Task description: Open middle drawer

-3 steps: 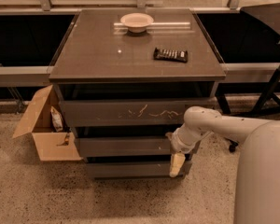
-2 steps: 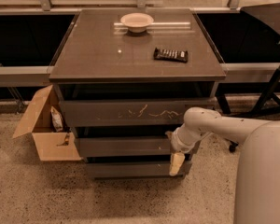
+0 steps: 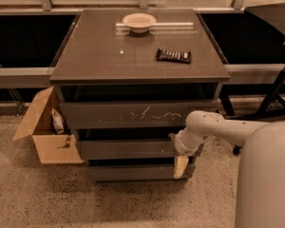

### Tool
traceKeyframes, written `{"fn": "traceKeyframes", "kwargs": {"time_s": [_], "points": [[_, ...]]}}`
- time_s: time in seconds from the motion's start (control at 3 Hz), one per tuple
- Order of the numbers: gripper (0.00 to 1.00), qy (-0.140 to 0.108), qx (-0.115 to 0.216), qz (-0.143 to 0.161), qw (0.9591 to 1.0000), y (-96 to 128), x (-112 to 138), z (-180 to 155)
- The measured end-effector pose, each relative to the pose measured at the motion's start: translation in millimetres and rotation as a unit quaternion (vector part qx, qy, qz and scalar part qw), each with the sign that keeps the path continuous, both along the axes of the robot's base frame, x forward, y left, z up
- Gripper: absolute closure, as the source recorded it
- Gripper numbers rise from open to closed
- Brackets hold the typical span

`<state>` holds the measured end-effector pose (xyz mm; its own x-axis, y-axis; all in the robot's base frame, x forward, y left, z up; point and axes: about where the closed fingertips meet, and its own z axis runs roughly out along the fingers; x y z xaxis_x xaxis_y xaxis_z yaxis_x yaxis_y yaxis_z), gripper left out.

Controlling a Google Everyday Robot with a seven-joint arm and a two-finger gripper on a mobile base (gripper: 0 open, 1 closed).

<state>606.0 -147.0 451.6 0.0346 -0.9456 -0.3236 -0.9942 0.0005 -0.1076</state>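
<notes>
The middle drawer [image 3: 126, 149] is the wide dark grey-brown front under the taller scratched top drawer [image 3: 133, 114] and above the narrower lowest front [image 3: 133, 172]. A dark gap shows above the middle front. My white arm comes in from the lower right, and my gripper [image 3: 180, 161] hangs at the drawer unit's right front corner, its pale fingertips pointing down over the right end of the lowest front. Its wrist sits level with the right end of the middle drawer.
The cabinet top [image 3: 95, 56] carries a pale bowl [image 3: 139, 21] at the back and a dark remote-like object [image 3: 173, 55]. An open cardboard box [image 3: 45, 132] sits on the floor at the left. A black stand's legs [image 3: 270, 103] are at the right.
</notes>
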Motion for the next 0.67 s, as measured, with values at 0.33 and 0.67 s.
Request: {"fn": "traceKeyframes", "kwargs": {"time_s": [0.33, 0.67], "points": [[0.00, -0.039, -0.024, 0.017, 0.9988, -12.5, 12.9, -15.6], [0.00, -0.057, -0.033, 0.020, 0.9976, -18.9, 20.2, -23.7]]}}
